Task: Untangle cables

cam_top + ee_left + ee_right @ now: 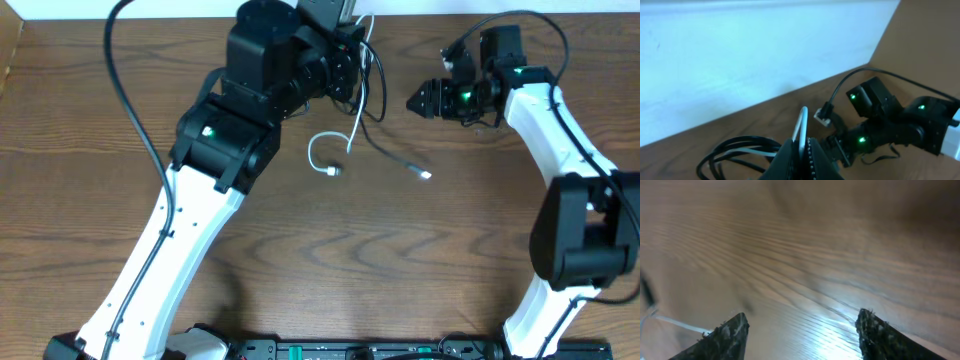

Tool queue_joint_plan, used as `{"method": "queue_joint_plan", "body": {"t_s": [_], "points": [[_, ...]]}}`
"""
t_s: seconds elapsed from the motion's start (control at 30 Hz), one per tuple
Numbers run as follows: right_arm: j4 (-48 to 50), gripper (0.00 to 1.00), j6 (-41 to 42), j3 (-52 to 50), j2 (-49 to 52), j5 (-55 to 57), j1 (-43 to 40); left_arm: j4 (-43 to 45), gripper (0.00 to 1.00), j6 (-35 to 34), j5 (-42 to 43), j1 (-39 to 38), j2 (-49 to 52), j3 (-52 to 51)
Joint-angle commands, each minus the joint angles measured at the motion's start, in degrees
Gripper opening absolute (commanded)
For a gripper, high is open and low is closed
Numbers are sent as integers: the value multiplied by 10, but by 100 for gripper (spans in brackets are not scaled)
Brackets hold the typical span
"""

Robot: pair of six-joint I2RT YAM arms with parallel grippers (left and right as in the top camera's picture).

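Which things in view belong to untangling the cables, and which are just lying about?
Part of the job: white cable; black cable; left end effector, shut on the white cable; right end effector, open and holding nothing.

Just there: thick black arm cable; wooden table.

Left arm point(200, 225) covers part of both cables point(311, 152).

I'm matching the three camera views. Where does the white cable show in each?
Overhead: white cable, top centre, dropping from the left arm's tip into a loop on the table.
Left wrist: bottom centre, pinched in the left gripper.
Right wrist: probably the thin blurred strand, bottom-left.
Shared landmark: the right gripper.
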Motion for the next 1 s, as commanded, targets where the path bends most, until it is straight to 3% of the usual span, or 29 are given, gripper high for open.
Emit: {"method": "queue_joint_plan", "body": {"t_s": [0.0,0.17,0.37,0.5,0.8,0.97], "points": [[13,71,-26,0,-53,-55,4,21,7,-19,46,2,-14,5],[36,78,-42,0,-72,-105,22,61,7,-59,60,3,-16,5],[43,76,-47,0,-73,-131,25,75,7,-74,48,3,-16,5],[57,65,-47,0,-83,-138,13,55,7,-78,37,3,-15,5],[75,74,-57,0,-189,-115,-12,34,7,-85,37,3,-15,5],[76,71,-70,0,-227,-169,-4,26,7,-100,39,2,-15,5]]}}
